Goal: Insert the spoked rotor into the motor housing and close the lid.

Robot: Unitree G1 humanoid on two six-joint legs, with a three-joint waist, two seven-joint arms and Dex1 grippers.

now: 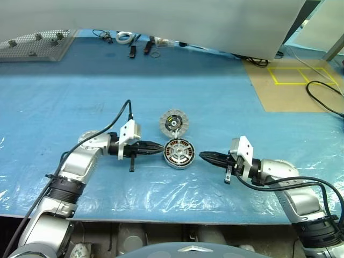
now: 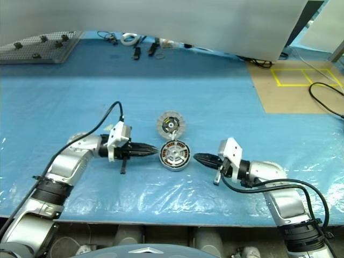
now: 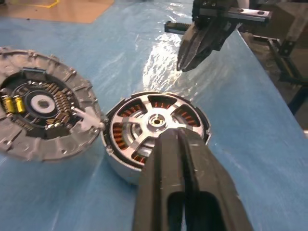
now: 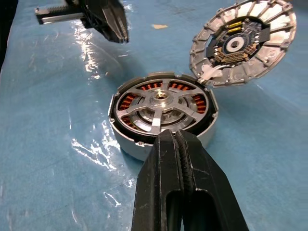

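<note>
Blue plastic sheeting (image 1: 215, 102) is covering the table you are working over, and the motor housing (image 1: 178, 153) is sitting on it near the middle, with the spoked rotor (image 4: 159, 107) already lying inside, its silver spokes showing copper windings through the gaps. Your left gripper (image 1: 159, 149) is lying almost level with its black fingers pressed together on nothing, the tips right at the housing's left rim. Your right gripper (image 1: 203, 156) is likewise pinched closed and empty, its tips stopping just short of the housing's right rim with a strip of bare sheet between. You are seeing the lid (image 1: 173, 122) lying face up just behind the housing, its edge touching or nearly touching the housing's far rim. Open sheeting is stretching wide to both sides and ahead of the parts; the table's near edge is running just below both forearms. Small tools (image 1: 141, 47) and a perforated tray (image 1: 37, 44) are lying well apart along the far edge.
</note>
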